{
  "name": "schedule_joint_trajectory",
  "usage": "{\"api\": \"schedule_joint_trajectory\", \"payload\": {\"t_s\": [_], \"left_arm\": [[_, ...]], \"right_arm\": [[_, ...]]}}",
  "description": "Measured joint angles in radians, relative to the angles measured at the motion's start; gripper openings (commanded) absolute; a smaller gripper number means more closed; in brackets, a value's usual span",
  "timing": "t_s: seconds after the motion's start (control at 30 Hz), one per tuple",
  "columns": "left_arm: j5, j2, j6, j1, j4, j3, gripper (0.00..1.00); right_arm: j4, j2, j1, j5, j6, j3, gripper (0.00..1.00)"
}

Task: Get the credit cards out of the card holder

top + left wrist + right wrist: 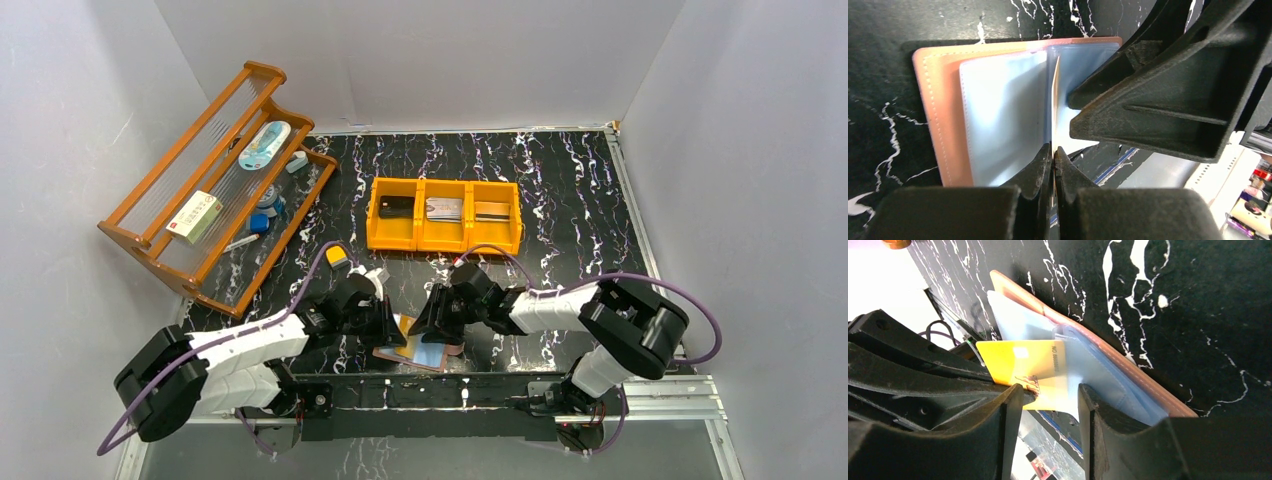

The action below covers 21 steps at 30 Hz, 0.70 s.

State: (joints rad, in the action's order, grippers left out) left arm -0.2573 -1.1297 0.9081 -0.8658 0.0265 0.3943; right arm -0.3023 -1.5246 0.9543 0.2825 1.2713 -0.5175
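Card (1018, 362) stands pinched in left pincer (1053, 148).

Soft, even light comes from above, and shadows on the table (570, 190) lie faint. On my left wrist the card holder (943, 125) glares near white across its pale lining, and my left fingers (1035, 175) blur against the lens. My right wrist view burns out at upper left; the yellow credit card (1018, 365) is sharp.

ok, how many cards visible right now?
4: left card, middle card, right card, one per tray compartment; yellow card in left jaws at card holder. More may be hidden.
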Motion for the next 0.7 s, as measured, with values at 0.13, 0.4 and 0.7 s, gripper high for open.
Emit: {"api": "schedule_joint_trajectory", "payload": {"t_s": [0.13,0.4,0.7], "left_arm": [[0.050,0.050,-0.004,0.000,-0.070,0.011,0.00],[0.172,0.163,-0.024,0.000,-0.233,0.047,0.00],[0.255,0.232,-0.075,0.014,-0.346,0.140,0.00]], "right_arm": [[0.023,0.025,-0.006,0.002,-0.030,-0.004,0.66],[0.084,0.191,-0.024,-0.090,-0.124,0.017,0.74],[-0.002,0.420,-0.024,-0.219,-0.170,0.143,0.76]]}}
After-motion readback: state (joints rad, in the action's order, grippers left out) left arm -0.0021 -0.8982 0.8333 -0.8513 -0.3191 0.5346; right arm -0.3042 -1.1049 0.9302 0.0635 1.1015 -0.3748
